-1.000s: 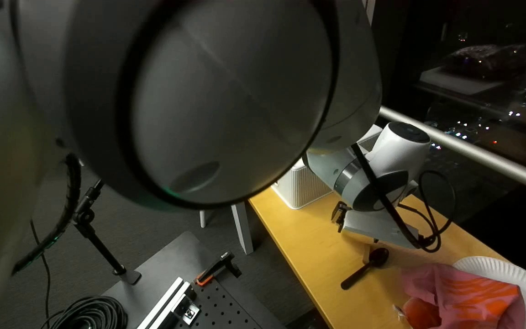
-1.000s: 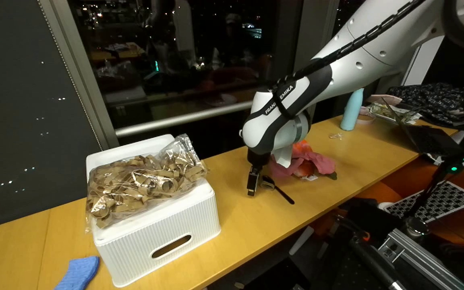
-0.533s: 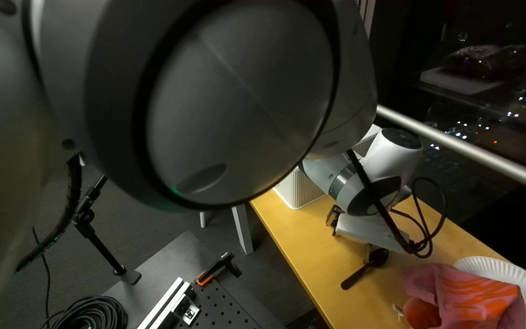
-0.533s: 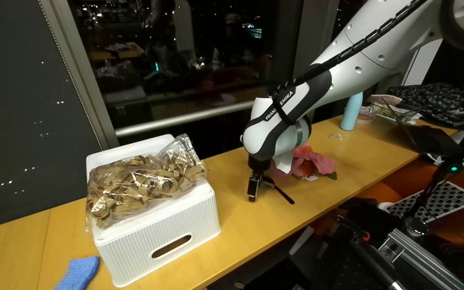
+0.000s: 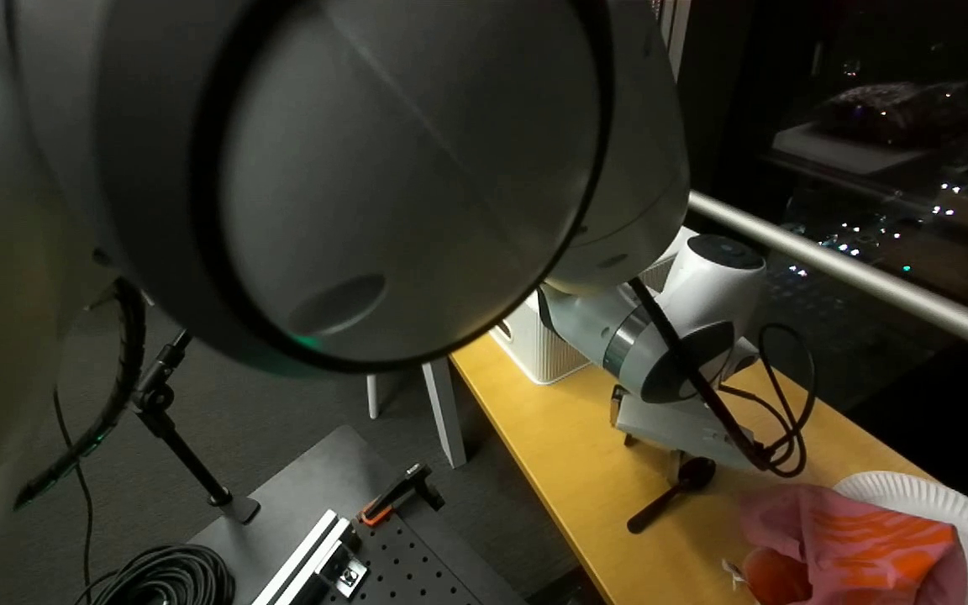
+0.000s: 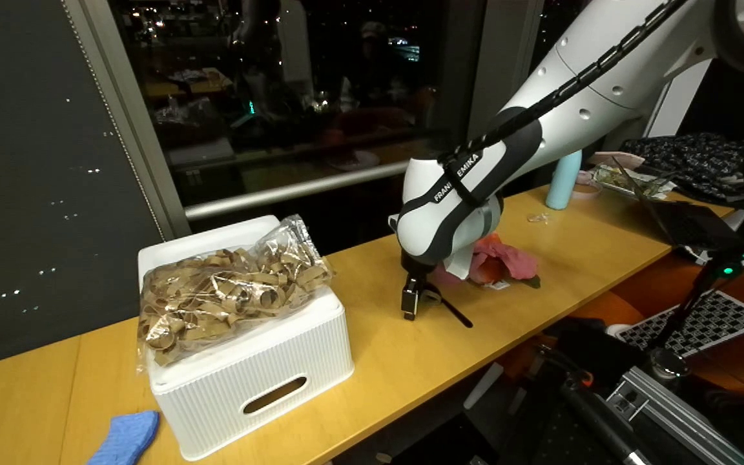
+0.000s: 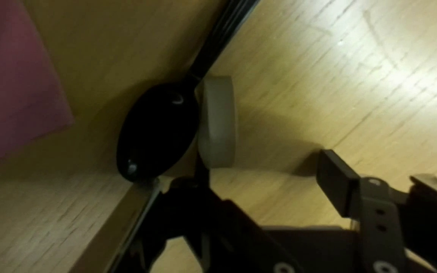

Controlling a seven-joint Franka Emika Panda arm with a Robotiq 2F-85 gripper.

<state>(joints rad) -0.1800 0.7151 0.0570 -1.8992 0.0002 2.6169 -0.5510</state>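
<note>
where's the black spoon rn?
In the wrist view, the black spoon lies mostly left of centre, between the pink cloth and the tan ring.

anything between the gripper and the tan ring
Nothing visible stands between the open gripper and the tan ring. In the wrist view, though, the black spoon lies close along one side of the ring, so room may be tight there.

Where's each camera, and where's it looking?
An exterior view: beside the white-grey robot arm, looking down past it at the yellow wooden table.
An exterior view: beside the table, facing the arm and dark glass window.
Wrist view: on the arm, facing down at the black plastic spoon; black two-fingered tool shows.
Both exterior views share arm, table, spoon.
</note>
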